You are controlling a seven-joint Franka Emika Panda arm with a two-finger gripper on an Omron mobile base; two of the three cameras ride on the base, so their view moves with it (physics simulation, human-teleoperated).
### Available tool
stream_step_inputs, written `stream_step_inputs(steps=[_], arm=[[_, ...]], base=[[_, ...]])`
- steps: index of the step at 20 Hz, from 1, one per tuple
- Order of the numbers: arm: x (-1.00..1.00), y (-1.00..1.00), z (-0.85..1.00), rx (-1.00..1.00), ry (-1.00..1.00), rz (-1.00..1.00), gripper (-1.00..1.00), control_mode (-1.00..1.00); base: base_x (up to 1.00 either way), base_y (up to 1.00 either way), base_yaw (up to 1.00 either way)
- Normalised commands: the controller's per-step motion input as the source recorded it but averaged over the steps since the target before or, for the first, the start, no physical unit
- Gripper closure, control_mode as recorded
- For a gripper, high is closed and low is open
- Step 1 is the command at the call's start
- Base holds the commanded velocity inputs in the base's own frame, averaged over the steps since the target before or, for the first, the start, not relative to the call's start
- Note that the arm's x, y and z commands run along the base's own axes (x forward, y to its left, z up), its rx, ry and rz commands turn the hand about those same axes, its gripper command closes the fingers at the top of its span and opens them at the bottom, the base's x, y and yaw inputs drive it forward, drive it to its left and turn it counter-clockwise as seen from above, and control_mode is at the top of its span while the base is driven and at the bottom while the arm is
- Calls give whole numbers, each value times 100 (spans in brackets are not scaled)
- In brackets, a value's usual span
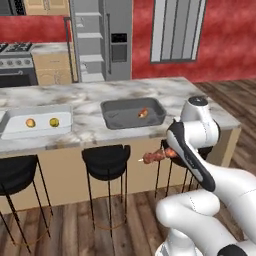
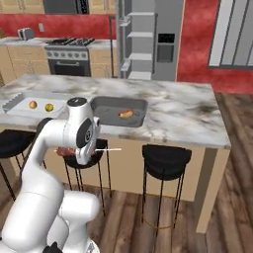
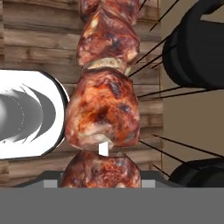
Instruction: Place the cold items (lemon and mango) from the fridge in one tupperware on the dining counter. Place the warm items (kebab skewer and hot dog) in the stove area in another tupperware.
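My gripper (image 1: pixel 168 153) hangs in front of the dining counter (image 1: pixel 200 107), higher than its top, and is shut on the kebab skewer (image 1: pixel 153 157). Its browned meat chunks (image 3: pixel 103 109) run up the middle of the hand view. From the right, the kebab skewer (image 2: pixel 63 151) pokes out from behind the arm. On the counter a grey tupperware (image 1: pixel 107 107) holds the hot dog (image 1: pixel 143 113). To its left a white tupperware (image 1: pixel 37 131) holds the orange mango (image 1: pixel 30 122) and the yellow lemon (image 1: pixel 54 122).
Black bar stools (image 1: pixel 106 159) (image 1: pixel 17 172) (image 2: pixel 166 157) stand along the counter's near side, close to the arm. The fridge (image 1: pixel 117 40) stands at the back with shelves exposed, and the stove (image 1: pixel 15 62) is at the far left.
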Motion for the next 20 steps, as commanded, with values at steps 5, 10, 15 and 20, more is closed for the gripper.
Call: stream_step_inputs(steps=[5, 10, 15, 20], arm=[[0, 0, 0, 0, 0, 0, 100, 100], [0, 0, 0, 0, 0, 0, 100, 100], [0, 0, 0, 0, 0, 0, 100, 100], [0, 0, 0, 0, 0, 0, 100, 100]], base=[[69, 17, 19], [95, -5, 3], [58, 0, 0], [7, 0, 0]])
